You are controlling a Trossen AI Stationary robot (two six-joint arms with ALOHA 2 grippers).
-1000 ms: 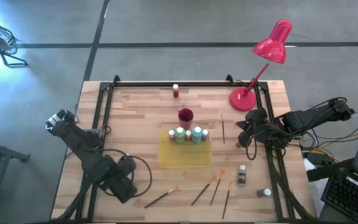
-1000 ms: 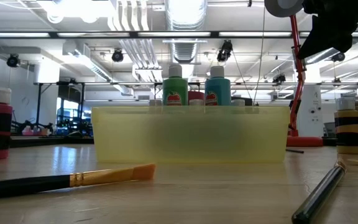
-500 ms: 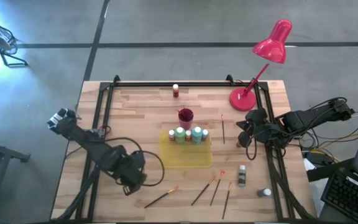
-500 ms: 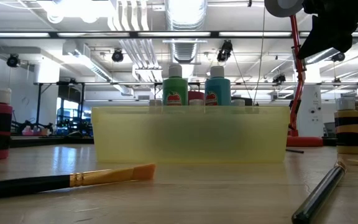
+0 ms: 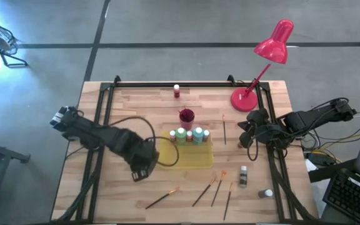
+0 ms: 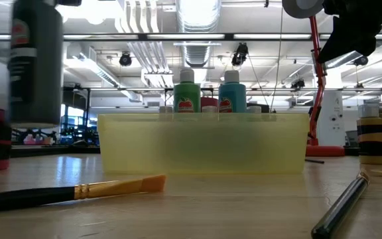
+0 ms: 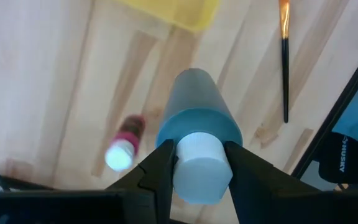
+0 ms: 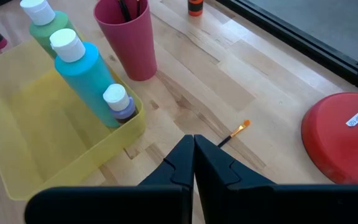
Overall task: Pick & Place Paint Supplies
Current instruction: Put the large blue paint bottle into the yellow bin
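Left gripper (image 7: 194, 163) carries a teal paint bottle (image 7: 196, 118) above the tabletop (image 5: 136, 119), fingers clamped on its white cap, just beside the yellow tray (image 5: 186, 159); bottles (image 5: 189, 135), a magenta cup (image 5: 186, 116) and a red lamp (image 5: 274, 44) stand beyond; brushes (image 5: 214, 187) lie nearby; right gripper (image 8: 193, 155) waits, fingers closed and empty, at the right edge.

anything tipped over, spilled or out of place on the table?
One: a small white-capped bottle lies on its side near the table's front right corner, while a striped bottle nearby stands upright. No spill visible. The loose brushes lie scattered in front of the yellow tray.
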